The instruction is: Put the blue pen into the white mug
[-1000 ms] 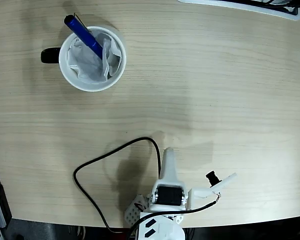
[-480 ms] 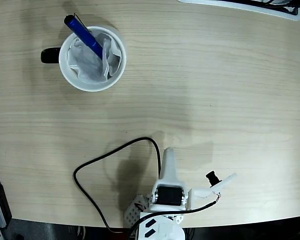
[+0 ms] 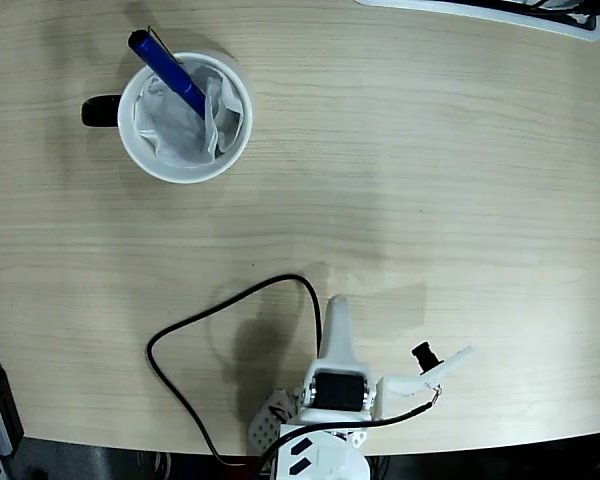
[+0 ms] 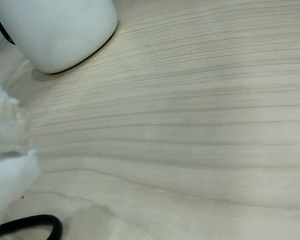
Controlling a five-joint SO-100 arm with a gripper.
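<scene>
In the fixed view the white mug (image 3: 184, 118) stands at the table's upper left, its black handle (image 3: 100, 111) pointing left and crumpled white paper inside. The blue pen (image 3: 167, 61) leans in the mug, its clipped end sticking out over the upper-left rim. My gripper (image 3: 336, 308) rests far from it at the bottom centre, pointing up the picture, its fingers together with nothing between them. The wrist view shows the mug's white side (image 4: 60, 30) at top left and blurred white fingers (image 4: 7, 175) at the left edge; the pen is out of that view.
A black cable (image 3: 230, 300) loops over the table left of the arm, and a bend of it shows in the wrist view (image 4: 30, 226). A white-edged flat object (image 3: 480, 12) lies along the top right edge. The table's front edge runs just below the arm base (image 3: 320, 455).
</scene>
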